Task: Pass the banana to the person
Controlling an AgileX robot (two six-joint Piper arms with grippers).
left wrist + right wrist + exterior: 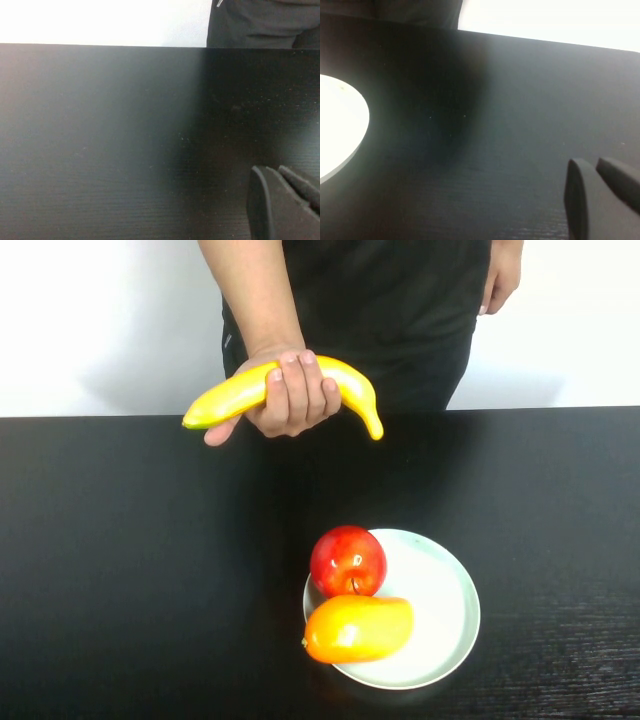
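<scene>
The person [390, 310] in a black shirt stands behind the table's far edge. One hand [295, 390] is wrapped around the middle of the yellow banana [230, 398] and holds it above the far edge. Neither gripper shows in the high view. My left gripper [272, 171] hangs low over bare black table, fingers together and empty; the person's trousers [260, 22] show beyond the far edge. My right gripper [591, 162] is also over bare table, fingers together and empty, beside the plate [340, 125].
A white plate [445, 610] at the front right of the black table [130, 560] holds a red apple [347, 560] and a plump orange-yellow fruit [358, 628]. A white wall stands behind.
</scene>
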